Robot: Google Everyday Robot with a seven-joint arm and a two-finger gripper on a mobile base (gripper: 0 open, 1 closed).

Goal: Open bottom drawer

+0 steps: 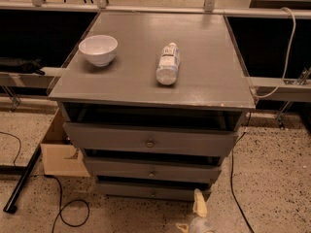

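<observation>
A grey cabinet [160,89] has three drawers stacked under its top. The bottom drawer [126,190] is the slimmest front, just above the floor, with a small round knob [153,193] at its centre. It sits further back than the two fronts above it, and a dark gap shows over it. My gripper [196,218] is cream-coloured, at the bottom edge of the camera view. It is low over the floor, in front of the bottom drawer and right of its knob, not touching it.
A white bowl [98,49] and a lying plastic bottle [168,64] are on the cabinet top. A cardboard box [59,152] stands left of the cabinet, with a black pole [22,181] and cables [68,212] on the floor. Another cable [233,178] hangs at the right.
</observation>
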